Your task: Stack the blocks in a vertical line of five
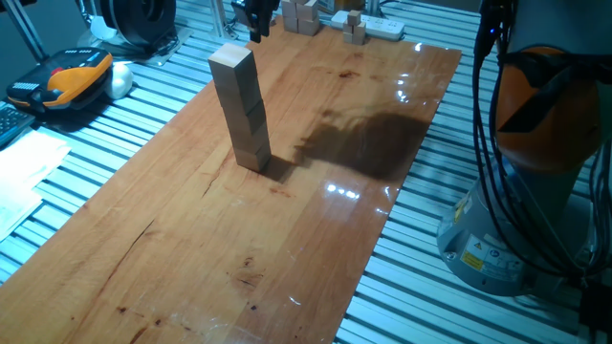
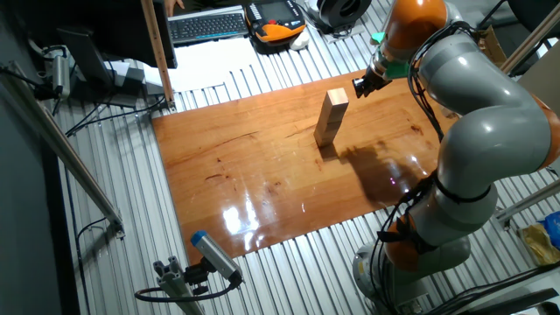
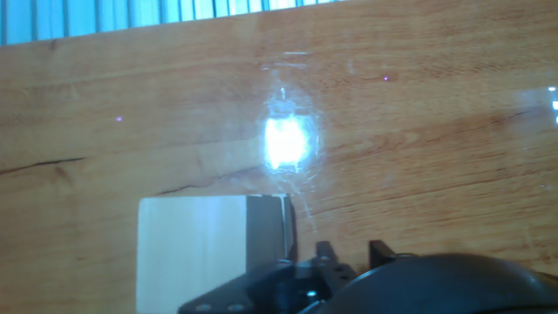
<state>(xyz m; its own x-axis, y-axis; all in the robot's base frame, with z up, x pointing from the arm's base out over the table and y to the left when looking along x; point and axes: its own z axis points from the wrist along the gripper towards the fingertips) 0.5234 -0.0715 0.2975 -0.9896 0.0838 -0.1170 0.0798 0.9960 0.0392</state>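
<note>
A tall upright tower of pale wooden blocks (image 1: 244, 110) stands on the wooden tabletop (image 1: 191, 248), left of its middle; the seams between the cubes are faint. It also shows in the other fixed view (image 2: 330, 116). The hand view shows the top block (image 3: 209, 253) from above at lower left. My gripper (image 1: 256, 21) hangs above and behind the tower, apart from it, and it also shows in the other fixed view (image 2: 361, 85). It is mostly closed and holds nothing. No loose block shows on the table near the tower.
A cluster of small wooden blocks (image 1: 304, 15) stands on the far end of the table, with a white power strip just past it. An orange teach pendant (image 1: 65, 78) lies at the left. The robot base (image 1: 535, 191) stands at the right.
</note>
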